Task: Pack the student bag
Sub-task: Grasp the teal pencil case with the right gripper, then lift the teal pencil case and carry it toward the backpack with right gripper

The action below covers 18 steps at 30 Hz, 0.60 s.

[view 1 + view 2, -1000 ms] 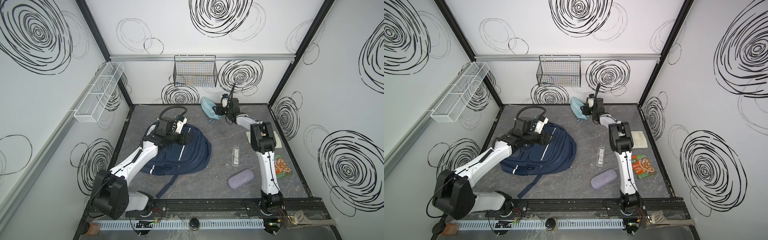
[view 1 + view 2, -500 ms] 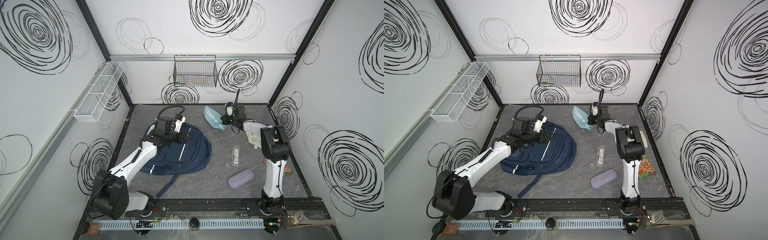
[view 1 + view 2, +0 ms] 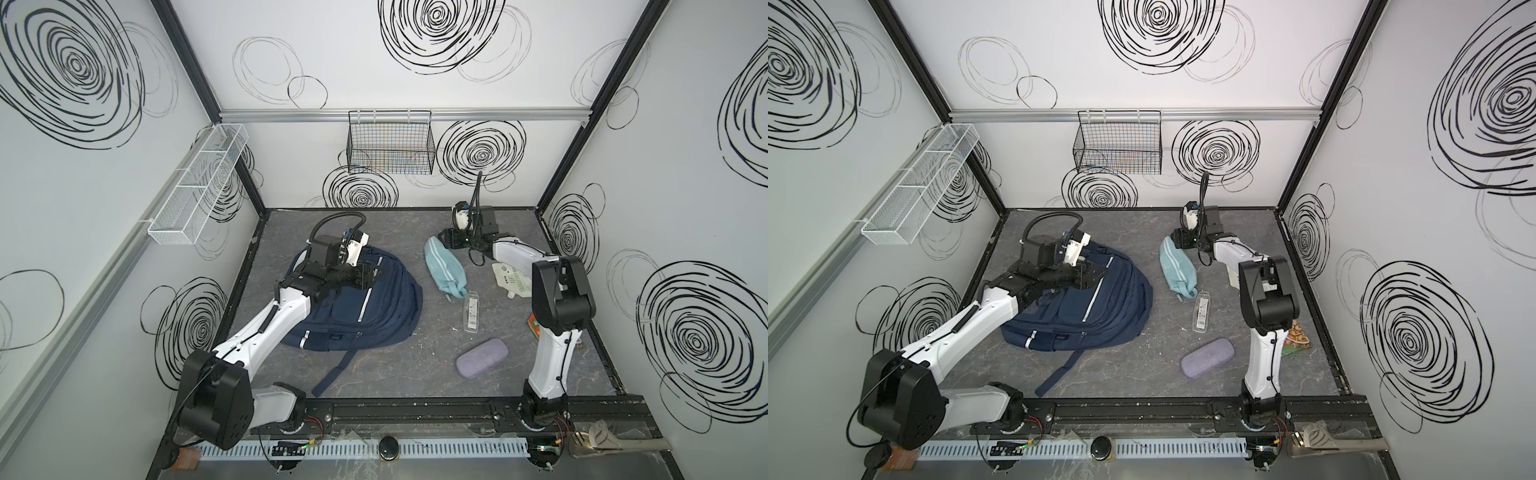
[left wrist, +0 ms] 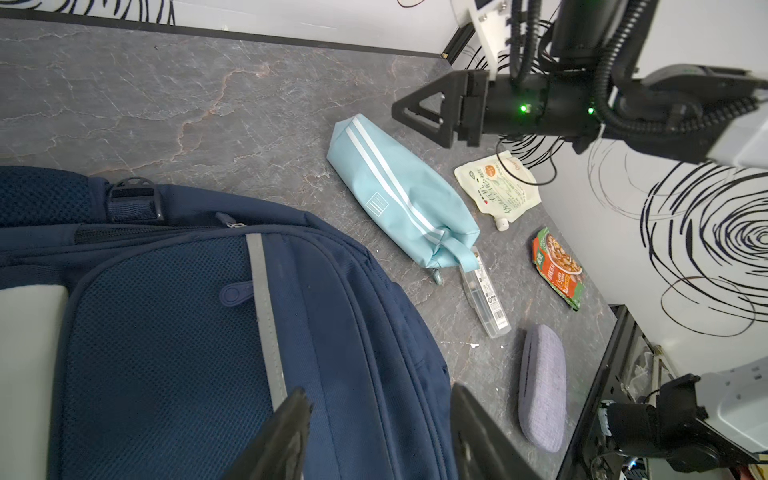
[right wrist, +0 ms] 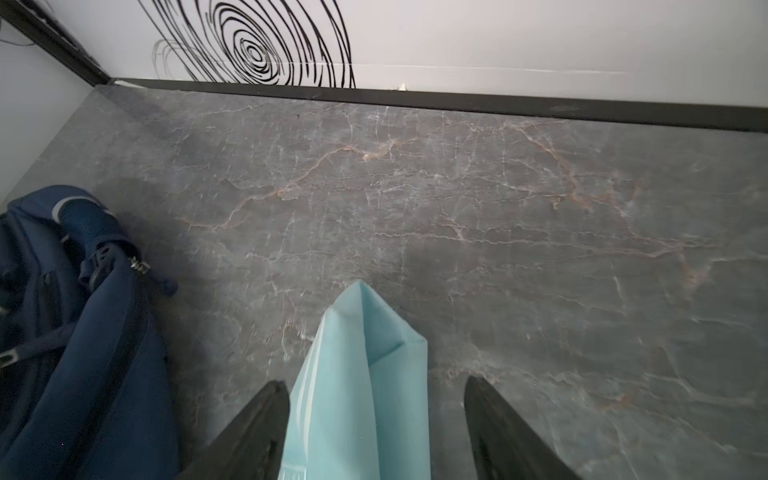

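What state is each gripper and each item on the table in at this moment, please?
student bag: lying flat, front up.
left gripper: open, above the student bag.
light blue pouch: lying flat, not gripped.
right gripper: open, straddling one end of the light blue pouch.
glasses case: shut, lying flat.
clear case: lying flat.

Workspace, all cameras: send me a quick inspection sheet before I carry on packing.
Surface: grey marbled tabletop, few white specks.
Job's things: student bag lies flat, left of centre; no open compartment seen.
Clutter: light blue pouch, clear slim case, purple glasses case, white spouted pouch, orange-green snack packet, all right of the bag.
Grippers: left gripper open over the bag, empty; right gripper open, fingers astride the light blue pouch's back end.
Cables: black hose loops above each wrist; thin cable droops under right arm.
Surroundings: black wire basket on back wall; white mesh shelf on left wall.
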Each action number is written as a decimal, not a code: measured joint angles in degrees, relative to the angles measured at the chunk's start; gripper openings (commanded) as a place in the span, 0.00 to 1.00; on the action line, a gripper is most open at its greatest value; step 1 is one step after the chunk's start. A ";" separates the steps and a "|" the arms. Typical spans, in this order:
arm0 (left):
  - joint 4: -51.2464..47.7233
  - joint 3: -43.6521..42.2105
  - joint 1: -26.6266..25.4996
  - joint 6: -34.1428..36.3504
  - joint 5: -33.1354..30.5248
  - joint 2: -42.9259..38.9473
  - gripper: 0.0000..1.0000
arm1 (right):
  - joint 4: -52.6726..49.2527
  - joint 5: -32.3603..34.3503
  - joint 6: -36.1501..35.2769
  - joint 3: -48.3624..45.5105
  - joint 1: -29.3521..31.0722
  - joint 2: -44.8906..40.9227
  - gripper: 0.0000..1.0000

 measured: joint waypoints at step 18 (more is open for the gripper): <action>0.74 -0.35 1.07 -0.87 -1.22 0.09 0.58 | -10.51 -2.69 -2.34 0.68 0.44 2.86 0.16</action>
